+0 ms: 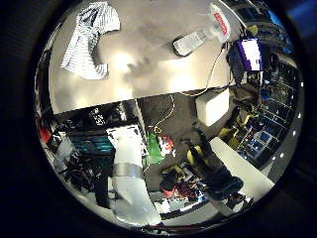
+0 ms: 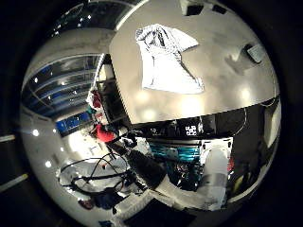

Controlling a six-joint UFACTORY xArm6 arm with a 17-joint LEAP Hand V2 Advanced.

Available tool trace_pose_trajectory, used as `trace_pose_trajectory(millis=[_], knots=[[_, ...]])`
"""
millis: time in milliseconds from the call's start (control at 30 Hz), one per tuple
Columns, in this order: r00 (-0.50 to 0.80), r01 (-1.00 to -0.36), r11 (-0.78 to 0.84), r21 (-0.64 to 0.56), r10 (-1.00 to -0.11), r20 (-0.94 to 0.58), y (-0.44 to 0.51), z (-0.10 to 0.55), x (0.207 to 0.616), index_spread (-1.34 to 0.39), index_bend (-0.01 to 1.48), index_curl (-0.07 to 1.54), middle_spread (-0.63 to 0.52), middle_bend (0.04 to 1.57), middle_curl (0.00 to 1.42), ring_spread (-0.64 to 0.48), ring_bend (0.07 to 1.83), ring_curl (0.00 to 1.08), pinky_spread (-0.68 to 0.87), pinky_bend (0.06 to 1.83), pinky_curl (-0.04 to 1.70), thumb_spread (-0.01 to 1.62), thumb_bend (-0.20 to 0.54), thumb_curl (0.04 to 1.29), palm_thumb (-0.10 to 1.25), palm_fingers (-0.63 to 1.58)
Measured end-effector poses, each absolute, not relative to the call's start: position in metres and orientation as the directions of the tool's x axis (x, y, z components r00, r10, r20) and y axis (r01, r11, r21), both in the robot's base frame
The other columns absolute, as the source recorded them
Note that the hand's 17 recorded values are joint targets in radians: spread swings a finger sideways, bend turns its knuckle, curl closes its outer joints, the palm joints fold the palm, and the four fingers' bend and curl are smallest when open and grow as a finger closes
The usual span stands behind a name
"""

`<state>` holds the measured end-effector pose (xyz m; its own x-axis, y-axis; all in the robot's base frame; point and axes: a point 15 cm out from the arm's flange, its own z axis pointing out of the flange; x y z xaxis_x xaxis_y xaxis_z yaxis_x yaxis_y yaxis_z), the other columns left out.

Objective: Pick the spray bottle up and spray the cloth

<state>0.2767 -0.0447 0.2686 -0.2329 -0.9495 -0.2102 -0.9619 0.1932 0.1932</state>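
A white cloth [image 2: 165,61] with thin dark stripes lies crumpled on a glossy grey table [image 1: 143,74]. Some way from it on the same table, a clear spray bottle [image 1: 198,39] with a white sprayer head and a red label stands upright. Both look small, so my hand is well away from them and touches neither. Nothing is held in front of the palm. The white arm [image 1: 129,173] shows beyond the table's edge.
A white box [image 1: 213,105] stands on the floor by the table's edge, near the bottle's end. Black and yellow chairs [image 1: 198,153], a green object [image 1: 156,148] and clutter lie on the floor. A lit screen [image 1: 250,53] stands beside the table.
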Motion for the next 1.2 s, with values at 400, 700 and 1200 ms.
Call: trace_pose_trajectory(millis=[400, 700, 1200], knots=[[-0.337, -0.94, 0.338, 0.048, -0.898, -0.285, -0.113, 0.304, 0.286, -0.27, 0.17, 0.31, 0.07, 0.22, 0.34, 0.21, 0.37, 0.2, 0.47, 0.51, 0.19, 1.12, -0.02, 0.26, 0.35, 0.23], [-0.378, -0.908, 0.413, -0.073, -0.881, -0.286, -0.18, 0.342, 0.285, -0.27, 0.17, 0.31, 0.07, 0.21, 0.34, 0.2, 0.36, 0.2, 0.47, 0.48, 0.2, 1.12, -0.021, 0.26, 0.37, 0.25], [-0.387, -0.823, 0.536, -0.188, -0.771, -0.505, -0.273, 0.32, 0.263, -0.26, 0.15, 0.29, 0.07, 0.21, 0.34, 0.21, 0.35, 0.21, 0.47, 0.49, 0.23, 1.07, -0.028, 0.26, 0.34, 0.21]])
